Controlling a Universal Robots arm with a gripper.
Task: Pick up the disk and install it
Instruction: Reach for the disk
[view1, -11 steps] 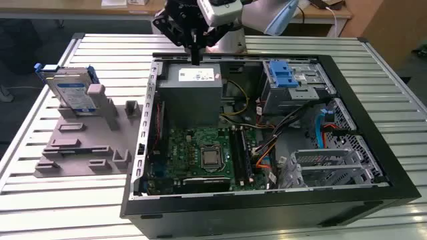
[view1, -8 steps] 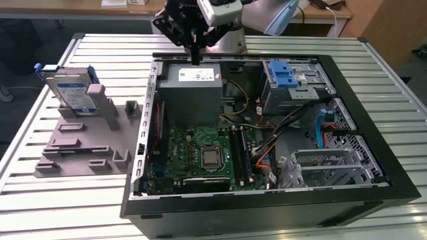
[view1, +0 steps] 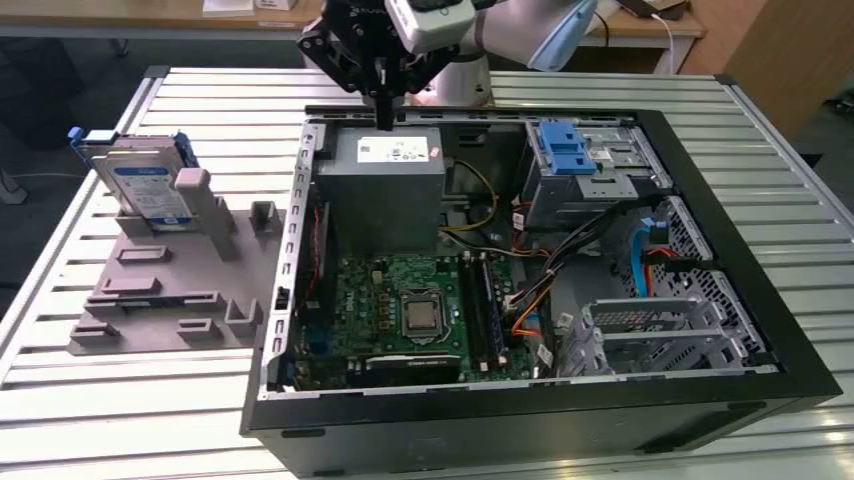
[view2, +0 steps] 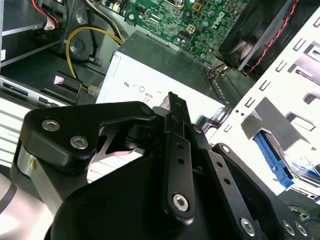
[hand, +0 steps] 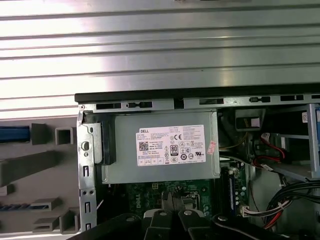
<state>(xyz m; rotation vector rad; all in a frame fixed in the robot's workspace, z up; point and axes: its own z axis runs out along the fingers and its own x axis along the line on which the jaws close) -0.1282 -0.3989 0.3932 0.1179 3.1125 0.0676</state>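
Gripper (view1: 384, 120) hung over the back end of the open computer case (view1: 534, 425), right above the grey power supply box (view1: 387, 190), not touching it. Both wrist views looked down past the gripper (view2: 172, 98) (hand: 172, 204) onto that same box (view2: 165, 60) (hand: 160, 172). The jaws were clenched together on nothing. The disk (view1: 144, 185) was not yet picked: it stood upright on edge in a slot of the grey holder (view1: 160, 300) on the tabletop (view1: 134, 400), toward the exterior view's left, well apart from the gripper and outside the case. The silver drive cage (view1: 587, 170) with the blue latch sat inside the case toward the exterior view's right. Judged step: the reach for the pickup. To do it well, the jaws likely needed to release before coming around the disk. They should take its flat faces above the holder's posts, squarely and not tilted. The lift should run straight along the slot, so the blue frame did not snag.
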